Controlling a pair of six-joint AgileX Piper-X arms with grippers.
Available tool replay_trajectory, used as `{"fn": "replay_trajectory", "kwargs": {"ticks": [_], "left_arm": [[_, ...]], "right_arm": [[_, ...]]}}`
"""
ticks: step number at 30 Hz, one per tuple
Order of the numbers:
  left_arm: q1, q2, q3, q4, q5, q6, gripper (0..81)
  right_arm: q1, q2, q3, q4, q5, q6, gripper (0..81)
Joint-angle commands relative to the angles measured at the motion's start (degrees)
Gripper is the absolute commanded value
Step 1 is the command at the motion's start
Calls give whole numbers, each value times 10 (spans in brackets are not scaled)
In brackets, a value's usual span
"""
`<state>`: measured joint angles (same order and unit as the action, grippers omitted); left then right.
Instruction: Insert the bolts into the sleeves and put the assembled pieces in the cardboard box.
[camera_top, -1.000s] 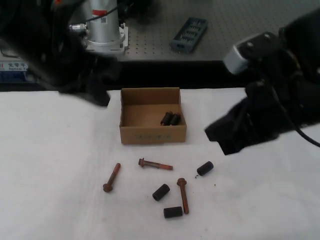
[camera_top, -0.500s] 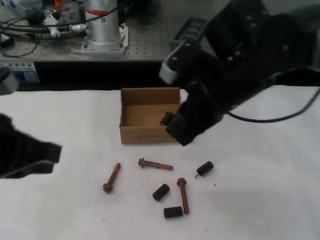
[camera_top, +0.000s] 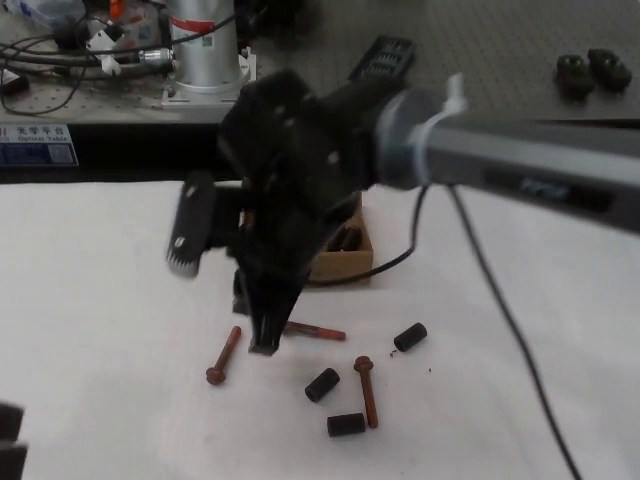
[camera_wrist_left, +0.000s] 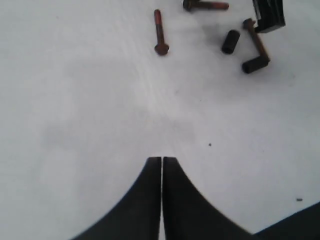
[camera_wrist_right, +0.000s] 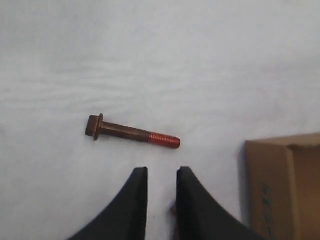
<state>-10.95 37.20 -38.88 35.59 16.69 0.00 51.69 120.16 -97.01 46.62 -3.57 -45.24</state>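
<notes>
Near the worktop's near left corner the left claw (camera_wrist_left: 162, 159) hangs with its fingers pressed together, holding nothing. Along the middle of the near edge lie three bolts (camera_top: 223, 355) and three sleeves (camera_top: 321, 384), all loose and apart. The right claw (camera_wrist_right: 162, 170), narrowly parted and empty, hovers over them just in front of the cardboard box (camera_wrist_right: 280, 185). That gap looks tight: lowered so, it would likely strike a shank and roll the bolt away. The bolts are rust-brown, flange-headed, brighter orange at the thread; the sleeves short and black
</notes>
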Motion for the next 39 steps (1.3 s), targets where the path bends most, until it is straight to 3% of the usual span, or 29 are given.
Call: {"fn": "replay_trajectory", "kwargs": {"ticks": [1,8,13,18,23,26,34,36,39], "left_arm": [[2,-52,17,81,-50,43,6],[2,-112,46,81,-51,40,6],[2,-135,57,81,-51,36,6],[2,-145,57,81,-51,36,6],[2,-146,57,81,-54,37,6],[2,-146,57,81,-54,39,6],[2,-146,57,81,-54,52,6],[2,-146,57,81,-54,52,6],[2,-146,57,81,-53,52,6]], "right_arm": [[4,22,-21,6,6,-71,169],[3,32,-20,2,29,-308,169],[7,32,-20,-73,-7,-409,169],[23,37,-20,-118,-8,-405,167],[29,67,-20,-104,-6,-405,83],[30,76,-20,-79,32,-405,81],[34,74,-20,-22,36,-405,83],[37,74,-20,-21,46,-405,109],[40,74,-20,-21,52,-405,247]]}}
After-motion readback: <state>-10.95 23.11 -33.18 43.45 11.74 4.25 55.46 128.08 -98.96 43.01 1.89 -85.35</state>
